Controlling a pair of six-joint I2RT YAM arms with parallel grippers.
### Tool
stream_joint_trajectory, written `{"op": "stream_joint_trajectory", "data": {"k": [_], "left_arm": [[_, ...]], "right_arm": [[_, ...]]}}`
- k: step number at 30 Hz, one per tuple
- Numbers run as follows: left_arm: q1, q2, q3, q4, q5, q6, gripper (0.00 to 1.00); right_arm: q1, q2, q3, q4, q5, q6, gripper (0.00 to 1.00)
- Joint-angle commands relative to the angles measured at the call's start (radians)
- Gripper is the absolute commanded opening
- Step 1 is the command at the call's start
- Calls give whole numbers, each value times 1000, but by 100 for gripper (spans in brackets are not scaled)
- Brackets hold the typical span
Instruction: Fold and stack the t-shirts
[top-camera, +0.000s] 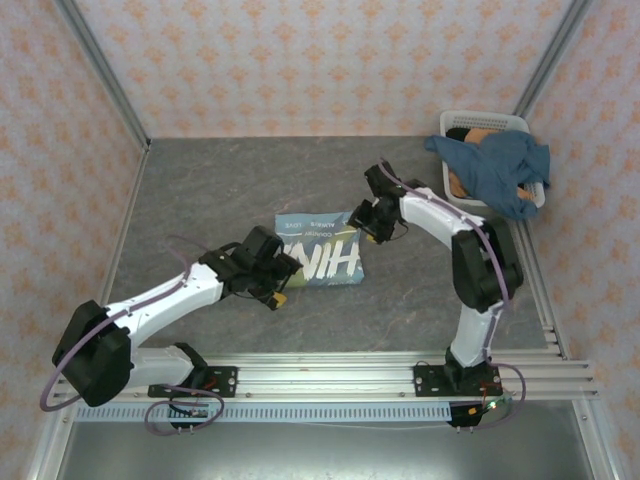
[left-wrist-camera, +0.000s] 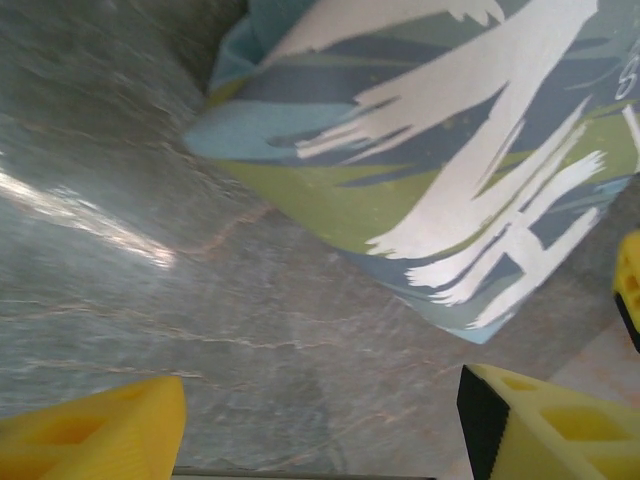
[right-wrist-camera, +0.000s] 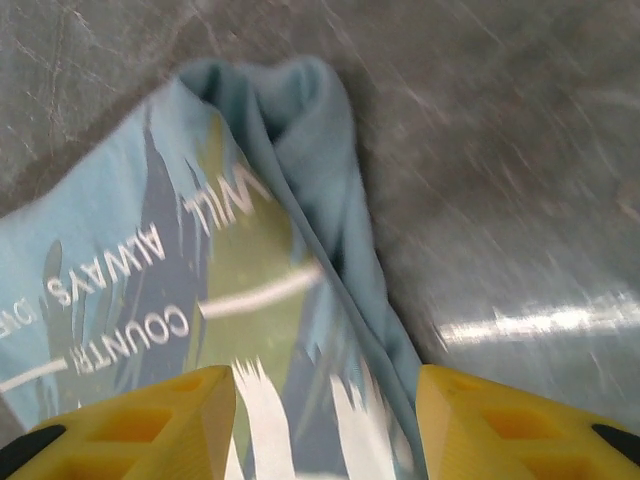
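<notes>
A folded light sky-blue t-shirt (top-camera: 322, 251) with large white lettering lies flat on the grey table, mid-way between the arms. My left gripper (top-camera: 280, 288) hovers at its near left corner. In the left wrist view that gripper (left-wrist-camera: 320, 430) is open over bare table, with the t-shirt (left-wrist-camera: 430, 170) just beyond its yellow fingers (left-wrist-camera: 95, 435). My right gripper (top-camera: 368, 228) sits at the shirt's far right corner. In the right wrist view it (right-wrist-camera: 325, 420) is open over the folded edge of the t-shirt (right-wrist-camera: 200, 270). A darker blue t-shirt (top-camera: 500, 170) drapes over the basket.
A white slatted basket (top-camera: 480, 122) stands at the back right corner, against the patterned wall, with more cloth inside. A metal rail (top-camera: 380, 375) runs along the table's near edge.
</notes>
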Motion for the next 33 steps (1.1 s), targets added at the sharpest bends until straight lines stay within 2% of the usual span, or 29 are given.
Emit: {"op": "stream_joint_trajectory", "data": {"k": [1, 4, 9, 12, 16, 19, 21, 25, 29, 33], "left_arm": [[-42, 44, -25, 137, -60, -161, 76], [-101, 92, -27, 213, -99, -248, 80], [-216, 196, -16, 387, -164, -426, 81], [-270, 259, 18, 408, -186, -498, 83], [-318, 337, 36, 462, -238, -589, 83], [-322, 393, 67, 514, -293, -600, 83], [-321, 418, 99, 510, -330, -590, 83], [-322, 447, 125, 517, -374, -584, 83], [-322, 486, 124, 577, -403, -601, 82], [-321, 543, 165, 590, -387, -606, 75]], "right_arm": [[-1, 87, 117, -60, 43, -68, 49], [-1, 135, 144, -105, 48, -63, 48], [-1, 128, 61, -39, 17, -26, 47], [-2, 150, 47, -20, -15, -14, 44], [0, 172, 34, -12, -39, 6, 31], [-2, 162, 15, 1, -45, 23, 19], [-3, 152, 6, 2, -44, 29, 15], [-10, 128, -5, 1, -54, 24, 16], [-20, 89, -15, -7, -66, 16, 26], [-28, 41, -24, -21, -71, 19, 37]]}}
